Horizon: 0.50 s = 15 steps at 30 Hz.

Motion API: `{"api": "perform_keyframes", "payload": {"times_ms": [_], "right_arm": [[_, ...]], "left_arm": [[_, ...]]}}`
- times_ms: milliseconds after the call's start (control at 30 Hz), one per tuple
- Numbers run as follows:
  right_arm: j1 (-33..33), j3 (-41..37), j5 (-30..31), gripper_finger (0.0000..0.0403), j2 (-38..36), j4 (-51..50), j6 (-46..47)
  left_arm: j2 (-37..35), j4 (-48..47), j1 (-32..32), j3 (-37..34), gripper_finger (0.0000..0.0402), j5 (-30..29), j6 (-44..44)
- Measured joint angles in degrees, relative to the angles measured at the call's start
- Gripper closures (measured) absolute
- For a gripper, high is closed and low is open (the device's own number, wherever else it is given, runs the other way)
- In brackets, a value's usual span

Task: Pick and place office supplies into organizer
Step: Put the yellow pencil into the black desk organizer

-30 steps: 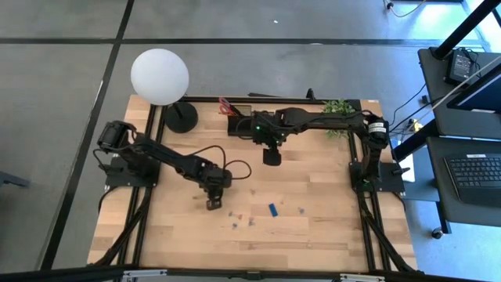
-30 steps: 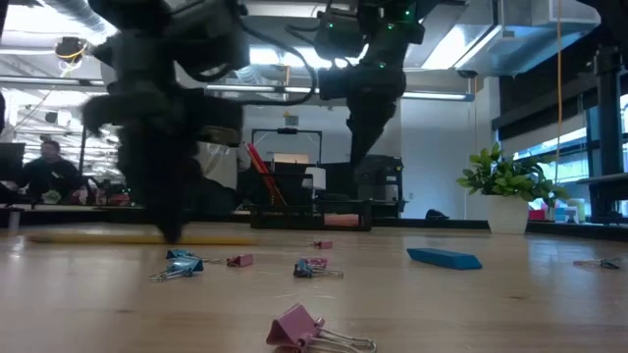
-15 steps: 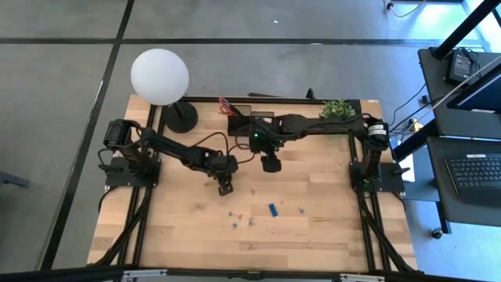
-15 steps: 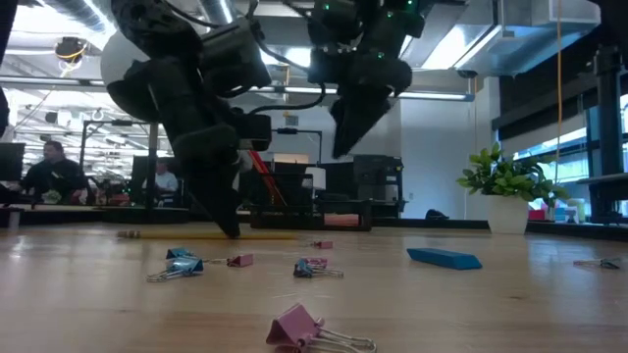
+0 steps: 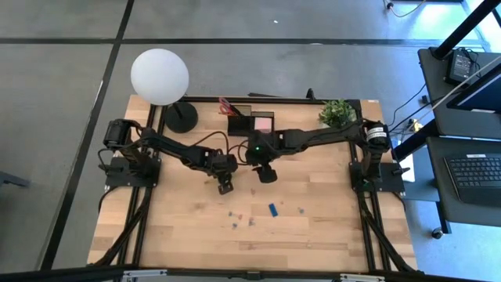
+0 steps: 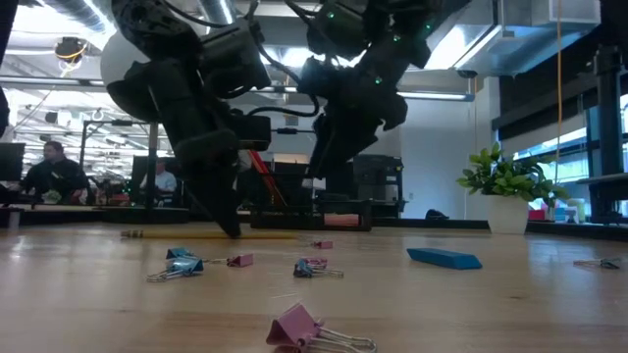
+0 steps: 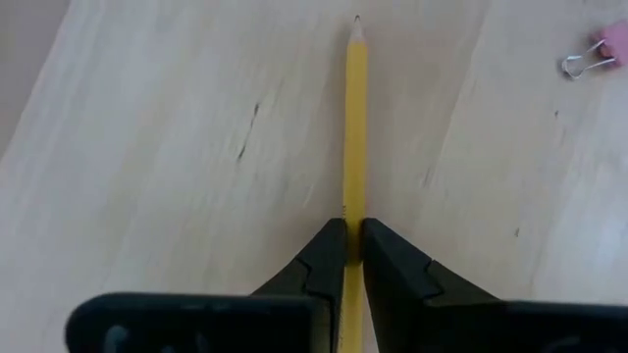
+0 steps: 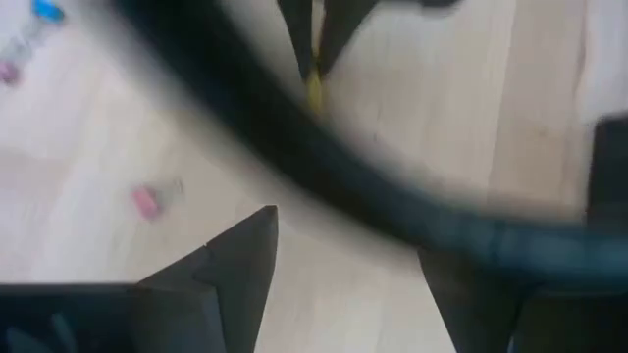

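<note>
Left pincer (image 7: pixel 353 257) pinches the pencil (image 7: pixel 355 127) lying flat mid-table (image 5: pixel 180 227), right pincer (image 5: pixel 267 174) spread and hovering just beside; grasp step, next likely pass pencil to right pincer, carry back to organizer (image 5: pixel 252 124), tip pencil upright into a slot.

a light wooden table (image 5: pixel 313 235) carries the lot. on it lie a yellow pencil (image 7: pixel 354 127), a blue block (image 6: pixel 444 258) and scattered binder clips (image 6: pixel 312 329) — the black organizer (image 5: pixel 252 124) sits at the far edge.
</note>
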Motion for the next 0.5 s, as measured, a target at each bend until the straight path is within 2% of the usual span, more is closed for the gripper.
{"api": "perform_keyframes", "payload": {"times_ms": [500], "right_arm": [[0.0, -11.66, -2.41, 0.0161, 0.0, 21.81, 4.67]], "left_arm": [[0.07, 2.57, 0.02, -0.1, 0.037, -2.17, -0.02]]}}
